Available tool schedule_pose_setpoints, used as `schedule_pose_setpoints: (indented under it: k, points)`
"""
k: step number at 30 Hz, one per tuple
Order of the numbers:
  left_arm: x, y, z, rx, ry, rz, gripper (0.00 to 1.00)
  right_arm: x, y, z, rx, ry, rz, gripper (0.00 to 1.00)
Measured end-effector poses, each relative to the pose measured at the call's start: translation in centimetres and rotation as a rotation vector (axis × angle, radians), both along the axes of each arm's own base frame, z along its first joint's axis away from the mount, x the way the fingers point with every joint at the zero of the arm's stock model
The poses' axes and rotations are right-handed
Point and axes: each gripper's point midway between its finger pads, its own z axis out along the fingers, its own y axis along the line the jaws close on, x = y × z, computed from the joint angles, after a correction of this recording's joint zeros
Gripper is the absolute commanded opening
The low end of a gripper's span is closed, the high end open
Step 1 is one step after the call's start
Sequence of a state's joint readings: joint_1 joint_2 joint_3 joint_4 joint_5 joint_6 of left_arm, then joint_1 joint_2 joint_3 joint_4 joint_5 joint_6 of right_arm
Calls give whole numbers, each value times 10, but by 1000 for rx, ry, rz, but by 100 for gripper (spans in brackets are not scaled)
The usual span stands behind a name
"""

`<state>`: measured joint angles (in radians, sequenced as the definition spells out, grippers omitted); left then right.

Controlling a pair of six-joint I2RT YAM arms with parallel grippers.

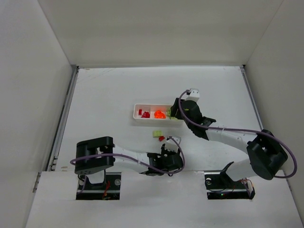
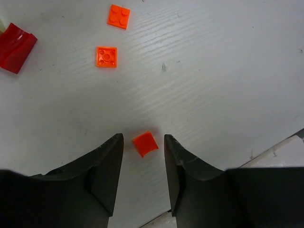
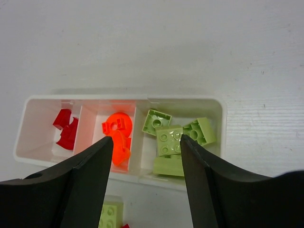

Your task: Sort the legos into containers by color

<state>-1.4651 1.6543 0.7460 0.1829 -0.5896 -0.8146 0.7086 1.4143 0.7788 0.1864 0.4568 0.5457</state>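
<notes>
Three white walls [image 1: 156, 28] surround the table [image 1: 109, 90] bearing legos [image 1: 156, 134].

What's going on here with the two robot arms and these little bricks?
They are sorting legos by color into a white three-part tray. The left claw has its jaws either side of a small orange piece on the table, not gripping yet. The right claw hangs open and empty over the tray, which already holds one color per compartment.
</notes>
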Motion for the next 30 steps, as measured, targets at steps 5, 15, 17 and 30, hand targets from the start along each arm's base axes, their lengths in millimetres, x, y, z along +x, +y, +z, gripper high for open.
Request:
schedule_pose_setpoints:
  k: [5, 15, 17, 30]
  points:
    - [-6, -7, -3, 14, 2, -6, 28, -8, -5, -1, 0, 6, 8, 63]
    - [-2, -10, -3, 49, -10, 4, 10, -35, -27, 70, 138, -154, 11, 63]
    - [2, -4, 4, 55, -22, 12, 10, -39, -31, 76, 152, -170, 10, 63]
    - [117, 69, 143, -220, -199, 322, 13, -57, -47, 12, 115, -52, -17, 55]
